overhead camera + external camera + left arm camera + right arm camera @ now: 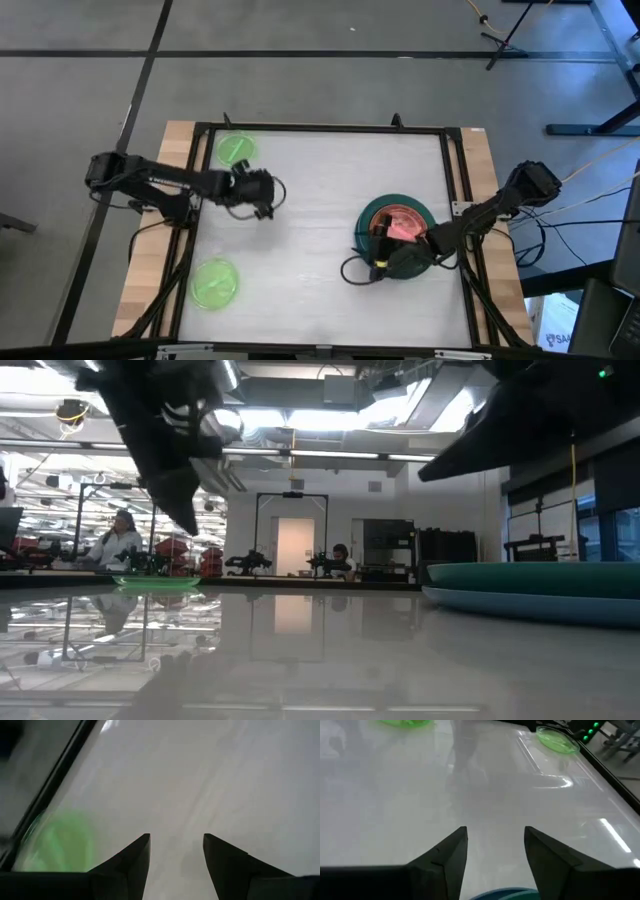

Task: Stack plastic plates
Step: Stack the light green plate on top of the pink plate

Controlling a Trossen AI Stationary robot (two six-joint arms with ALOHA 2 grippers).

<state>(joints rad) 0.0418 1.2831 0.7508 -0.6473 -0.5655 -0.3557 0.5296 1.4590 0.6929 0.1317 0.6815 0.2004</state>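
While I watched from my station, this was what the cameras gave me.

Stack: a pile of plates (396, 222) sat on the right side of the counter (320, 270), a dark green one on a blue one at the bottom, with a tan-orange and a pink piece showing on top.

Loose plates: two small lime-green plates lay on the left side, well apart from the pile; the far green plate (236, 149) was by the far left corner and the near green plate (214, 283) by the near left edge.

Left gripper (262, 194): it hung over bare counter, near the far green plate but not touching it; the wrist view showed its fingers (135, 857) apart with nothing between them.

Right gripper (380, 262): it sat at the near edge of the pile, fingers (451, 851) apart and empty, a blue rim just under them.

Handling, my judgement: the green plates looked thin, light and stiff, and probably slick on this glossy top; I expected one to skate away if nudged flat.

Where to hold, my judgement: I would pinch the raised rim from the side nearest the left gripper, one finger under the lip.

Writing: I could read no brand, label or lettering on any plate or on the counter.

Room: people sat at benches far behind the counter.
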